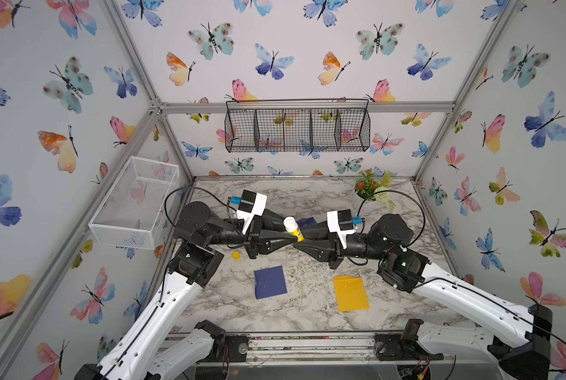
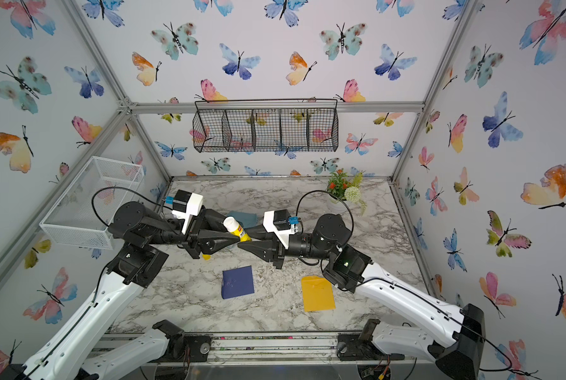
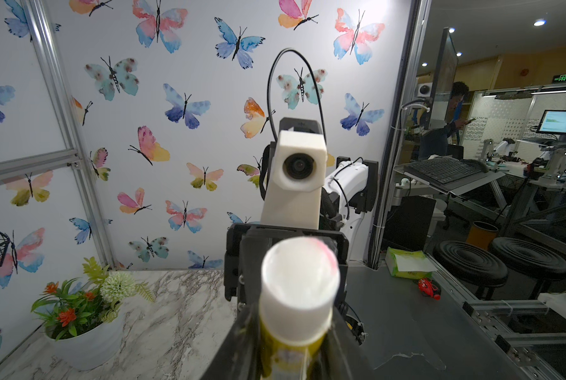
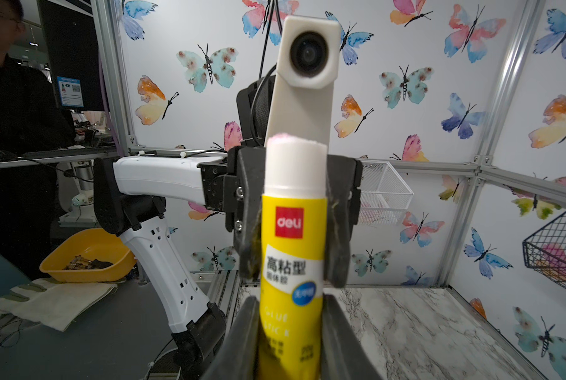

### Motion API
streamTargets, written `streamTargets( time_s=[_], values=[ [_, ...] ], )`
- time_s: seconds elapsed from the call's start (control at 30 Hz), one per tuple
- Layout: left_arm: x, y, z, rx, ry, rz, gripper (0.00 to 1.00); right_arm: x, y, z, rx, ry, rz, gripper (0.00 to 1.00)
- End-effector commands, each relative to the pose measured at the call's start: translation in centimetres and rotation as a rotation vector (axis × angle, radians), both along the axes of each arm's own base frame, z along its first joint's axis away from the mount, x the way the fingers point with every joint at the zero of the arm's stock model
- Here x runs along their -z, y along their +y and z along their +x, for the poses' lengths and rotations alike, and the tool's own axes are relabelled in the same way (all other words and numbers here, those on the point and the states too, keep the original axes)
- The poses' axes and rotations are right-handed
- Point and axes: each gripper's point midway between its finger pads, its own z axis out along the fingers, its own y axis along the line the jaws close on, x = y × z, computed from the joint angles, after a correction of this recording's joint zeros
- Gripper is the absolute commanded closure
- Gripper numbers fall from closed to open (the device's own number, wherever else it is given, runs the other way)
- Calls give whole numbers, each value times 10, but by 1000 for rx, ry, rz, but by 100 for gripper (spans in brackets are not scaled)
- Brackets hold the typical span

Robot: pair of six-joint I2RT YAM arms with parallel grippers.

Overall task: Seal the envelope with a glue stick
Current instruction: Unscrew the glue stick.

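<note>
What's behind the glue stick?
Behind the glue stick lies a blue thing. The left gripper and right gripper hide most of it, so I can't name it.

white-tipped glue stick close-up, potted plant behind

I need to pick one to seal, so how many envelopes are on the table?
2 for sure: the navy envelope lies front centre, the orange envelope to its right. A blue sheet, partly hidden farther back, may be a third.
</note>
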Motion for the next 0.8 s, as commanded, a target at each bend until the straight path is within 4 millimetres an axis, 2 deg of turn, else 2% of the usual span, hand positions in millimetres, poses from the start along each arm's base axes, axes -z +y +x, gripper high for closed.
streamTargets(
  time_s=[0.0,0.4,0.53,0.67,0.7,0.77],
  values=[
    [-1,-2,8,-31,24,-10,55,-4,-2,-10,-40,-44,16,98],
    [-2,-6,9,-24,37,-10,54,-8,-2,-12,-43,-54,19,98],
    [-5,-6,10,-33,29,-16,75,-11,-5,-11,-26,-58,28,98],
    [-12,-6,11,-47,29,-34,85,-11,-8,-9,-3,-66,34,95],
    [-15,-5,11,-53,26,-42,87,-11,-9,-9,0,-67,36,92],
    [-23,-2,11,-73,17,-71,90,-13,-11,-9,7,-74,43,77]
  ],
)
